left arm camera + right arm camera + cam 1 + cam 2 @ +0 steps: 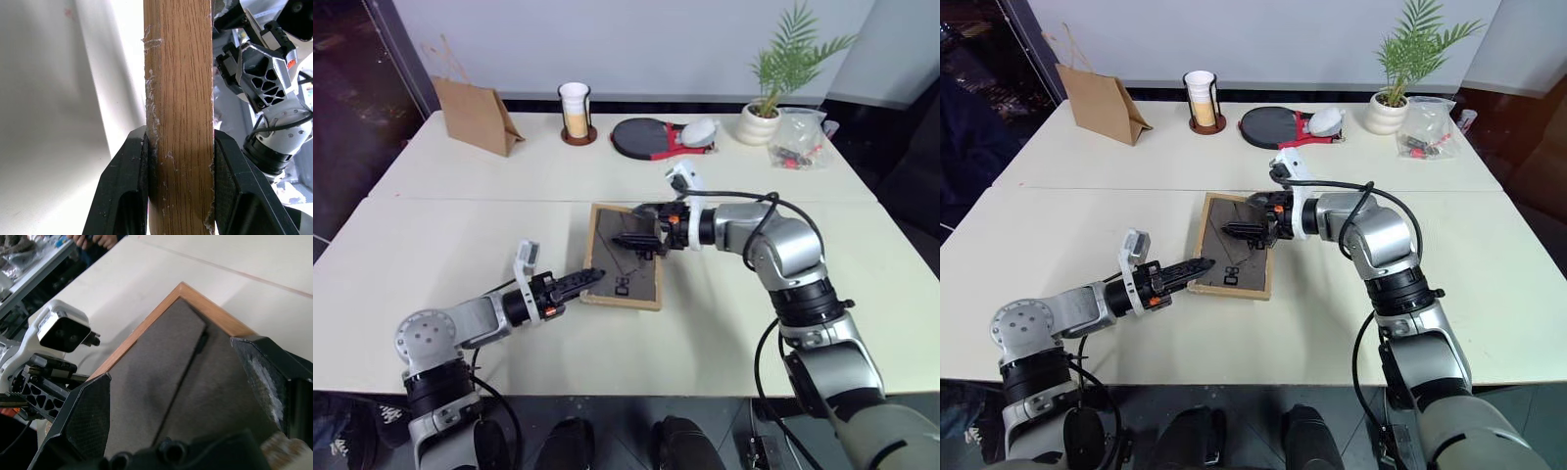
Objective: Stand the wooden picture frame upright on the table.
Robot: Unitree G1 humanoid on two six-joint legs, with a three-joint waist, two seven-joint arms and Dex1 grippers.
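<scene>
Black fingers of the left tool [590, 278] clamp the near-left edge of the wooden picture frame [626, 257]. Right tool [639, 241] hovers over its dark grey back, fingers spread apart. It is held back-up above mid-table [440, 245], just before the seam.

Place: I read it as an office or lab room.
Evidence: cream table [460, 245], far-left paper bag [475, 116], far-right potted plant [773, 93], table-tennis paddle [641, 137], plain wall.
</scene>
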